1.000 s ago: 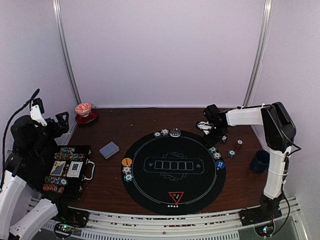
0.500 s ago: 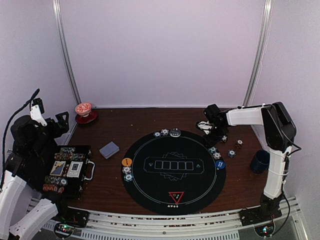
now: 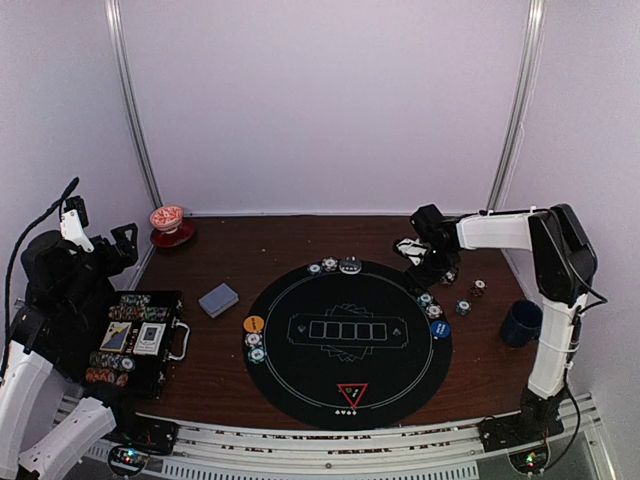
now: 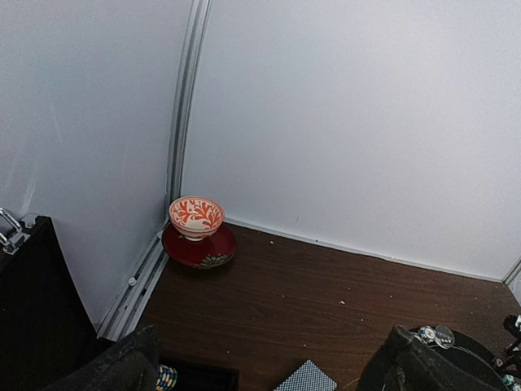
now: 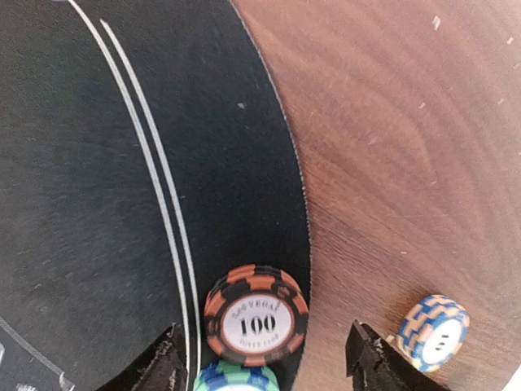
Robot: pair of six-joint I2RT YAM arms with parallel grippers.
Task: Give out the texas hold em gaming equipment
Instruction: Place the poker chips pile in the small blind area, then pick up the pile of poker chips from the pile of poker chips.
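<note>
Right gripper (image 5: 264, 340) shows only as two dark fingertips at the bottom edge of its wrist view, spread apart and gripping nothing. A round orange-black chip (image 5: 256, 314) printed 100 lies flat between them on the mat (image 5: 81, 163) rim, clear of both tips. The green-blue chip (image 5: 236, 380) just below it is cut off by the frame; can't tell if the two touch. The blue-tan chip (image 5: 435, 330) lies on the table (image 5: 391, 122), striped edge, a bit blurred. Mat is matte black and round with thin white lines; table is dark brown wood grain. Left gripper (image 4: 269, 362) has its fingers wide apart and empty, tips cropped at the frame bottom. In the top view, chip faces are too small to read. Deck (image 3: 218, 299), grey-blue back, lies on wood left of the mat. Orange button (image 3: 254, 324) is at the mat's left rim, blue button (image 3: 440, 329) at the right rim, red triangle (image 3: 352, 393) near the front rim. Black case (image 3: 140, 340) lies open; its contents are unclear.
</note>
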